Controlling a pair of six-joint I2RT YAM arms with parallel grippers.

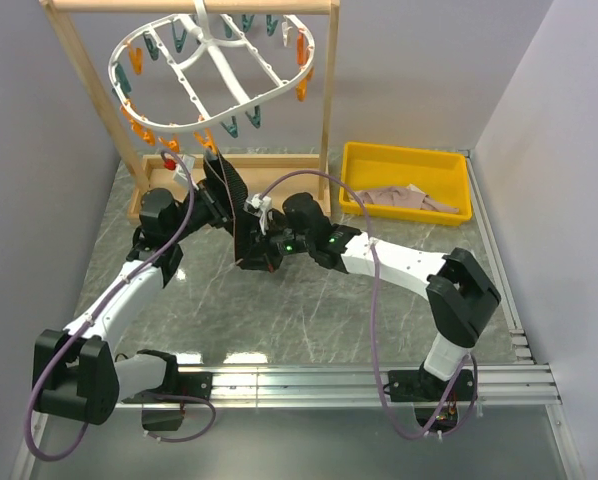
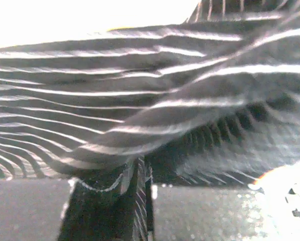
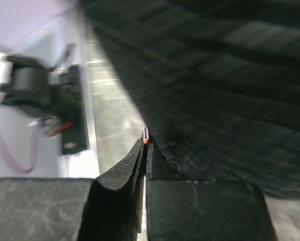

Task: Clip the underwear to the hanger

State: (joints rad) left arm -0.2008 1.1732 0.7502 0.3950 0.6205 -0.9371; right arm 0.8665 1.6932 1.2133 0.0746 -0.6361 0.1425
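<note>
The left hand [image 2: 138, 198] and right hand [image 3: 145, 163] are each gripping the underwear [image 1: 231, 200], holding it up below the hanger [image 1: 229, 85]; its top corner is already clipped on.

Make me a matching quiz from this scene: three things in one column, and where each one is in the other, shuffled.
Things:
1. underwear
2. hanger
3. pinkish cloth

Places:
A. lying in the yellow tray
B. pinched by the left gripper and the right gripper
C. hung on the wooden frame

Pairs: 1-B, 2-C, 3-A
</note>
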